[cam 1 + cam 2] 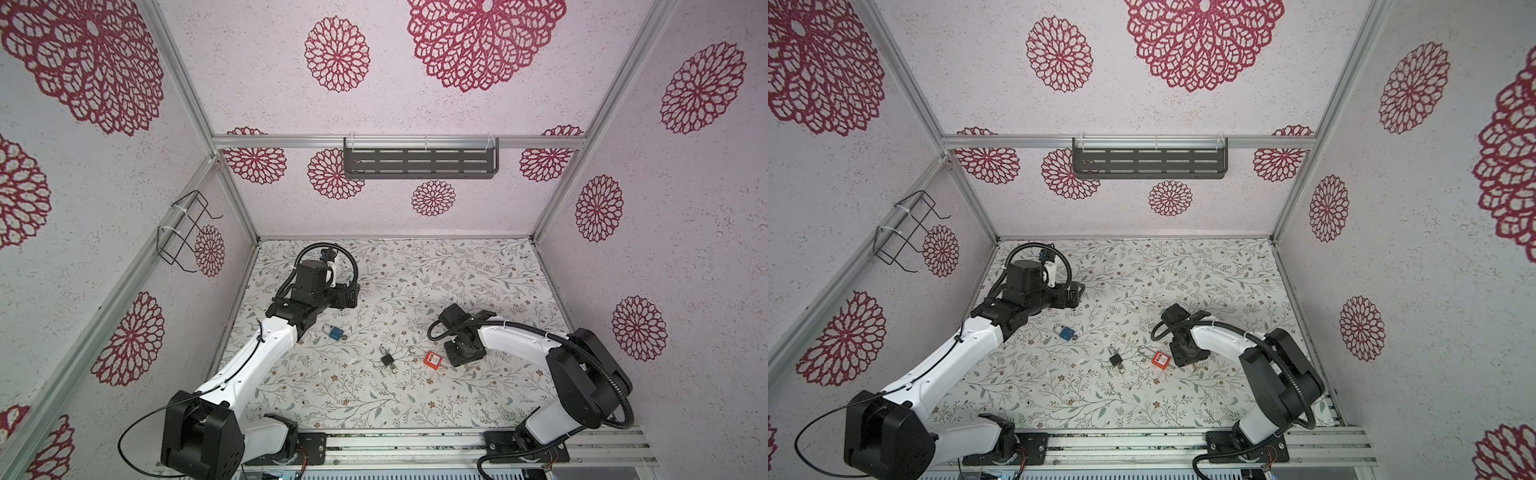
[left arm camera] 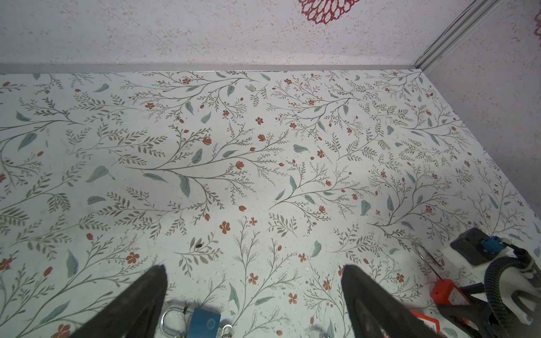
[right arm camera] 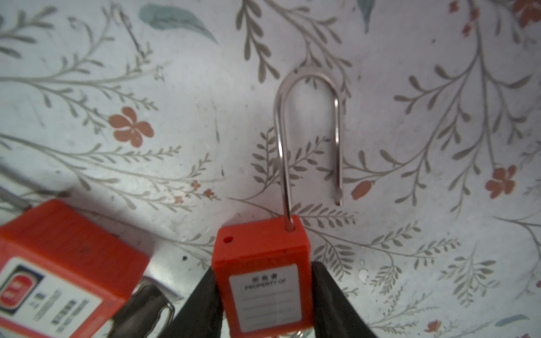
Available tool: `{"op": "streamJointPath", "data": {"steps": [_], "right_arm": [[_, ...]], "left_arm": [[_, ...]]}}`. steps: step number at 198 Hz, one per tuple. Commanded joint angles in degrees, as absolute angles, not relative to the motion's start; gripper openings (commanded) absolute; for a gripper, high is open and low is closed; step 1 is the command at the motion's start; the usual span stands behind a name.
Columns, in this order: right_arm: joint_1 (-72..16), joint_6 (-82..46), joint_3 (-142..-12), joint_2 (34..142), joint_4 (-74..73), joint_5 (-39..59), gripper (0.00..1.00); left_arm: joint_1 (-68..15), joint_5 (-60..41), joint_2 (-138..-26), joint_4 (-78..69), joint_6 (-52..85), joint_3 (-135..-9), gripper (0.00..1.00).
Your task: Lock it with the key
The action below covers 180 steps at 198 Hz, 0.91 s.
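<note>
Red padlock (image 3: 263, 245): laid on floral surface (image 3: 205, 117), shackle (image 3: 307, 117) sprung open. Judged light, rigid, smooth plastic; best gripped across flat body sides. Right claw (image 3: 265, 266) pressed against body sides; left claw (image 2: 253, 269) spread wide, empty.

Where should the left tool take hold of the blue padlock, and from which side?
Probably the blue padlock by its body, from straight above. It lies flat on the table, shackle at one end and key ring at the other, so only the two side edges are free for the fingers of the open left tool.
</note>
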<state>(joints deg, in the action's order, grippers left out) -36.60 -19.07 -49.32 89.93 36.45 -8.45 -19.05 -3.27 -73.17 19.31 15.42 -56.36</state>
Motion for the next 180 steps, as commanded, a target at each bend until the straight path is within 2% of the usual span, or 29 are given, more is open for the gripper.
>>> {"op": "streamJointPath", "data": {"steps": [1,55,90,98,121,139,156,180], "right_arm": [[-36.8,-19.2,-48.7,90.6,36.3,-8.5,0.44],[-37.1,-15.5,-51.7,85.5,39.1,-10.8,0.33],[-37.3,-10.9,-58.4,79.8,42.1,-12.6,0.32],[-37.4,-9.0,-59.5,79.1,42.1,-12.0,0.32],[-37.4,-0.6,-61.7,78.1,40.6,-7.6,0.33],[-37.5,6.5,-64.9,79.2,41.6,-5.3,0.33],[-37.5,12.2,-68.6,80.6,43.0,-5.5,0.33],[-37.5,20.3,-72.1,81.4,43.2,-3.2,0.33]], "left_arm": [[-19.7,-2.6,-73.4,20.2,14.3,-58.4,0.97],[-20.5,-2.0,-73.1,20.1,12.7,-59.4,0.97],[-22.1,-1.9,-71.4,13.5,5.4,-57.5,0.97],[-22.2,-4.4,-70.8,11.5,2.3,-56.9,0.98],[-23.0,-20.0,-66.5,-1.0,-11.6,-49.8,0.99],[-23.7,-23.3,-64.9,-12.0,-19.7,-44.9,0.99],[-23.7,-24.2,-66.4,-8.1,-24.8,-47.9,1.00],[-23.7,-29.6,-69.2,-1.2,-34.1,-52.0,0.93]]}}
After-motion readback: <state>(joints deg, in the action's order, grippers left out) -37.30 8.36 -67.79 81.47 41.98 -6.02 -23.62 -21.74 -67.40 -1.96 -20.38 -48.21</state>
